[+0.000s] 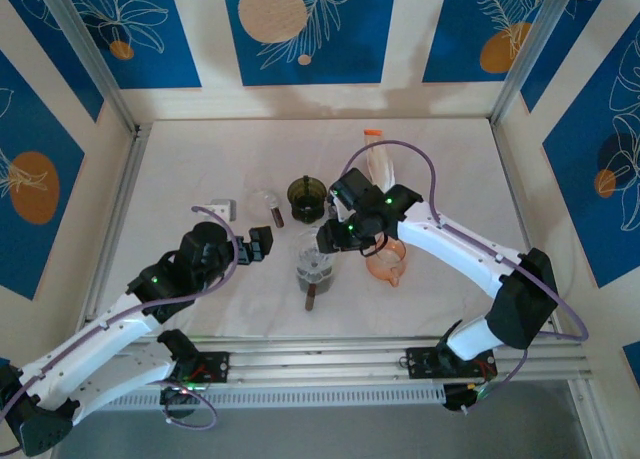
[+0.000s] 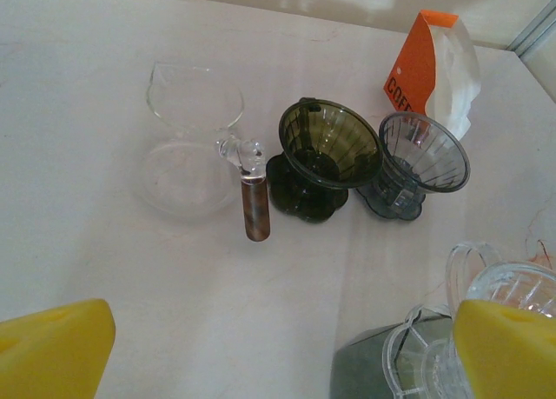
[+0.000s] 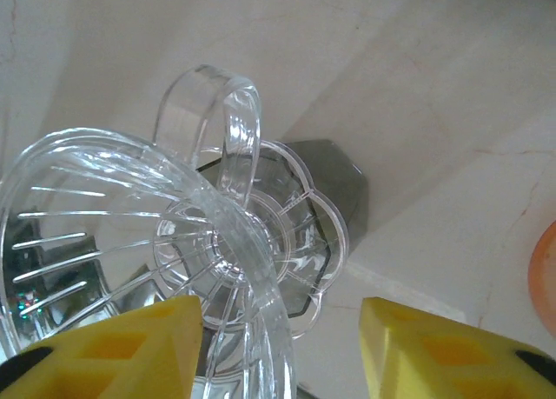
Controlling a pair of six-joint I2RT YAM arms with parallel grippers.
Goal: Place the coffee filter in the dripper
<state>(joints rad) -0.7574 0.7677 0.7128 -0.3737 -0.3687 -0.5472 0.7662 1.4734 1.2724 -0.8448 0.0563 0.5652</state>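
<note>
White desk (image 1: 200, 169) under blue-panelled walls (image 1: 300, 29). Over it the right hand (image 3: 280, 329), fingers apart, straddles the rim of the clear dripper (image 3: 208, 242), mouth up on a grey server (image 3: 343, 190). Beside it, left hand (image 2: 282, 355) spread wide. Far side: filter pack (image 1: 378, 157), long axis near-to-far, orange end toward back wall.

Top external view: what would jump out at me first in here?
A white left arm and right arm reach over a white table walled by blue flowered panels. The right gripper stands open astride the rim of a clear dripper; farther back sit a green dripper and an orange filter pack.
</note>
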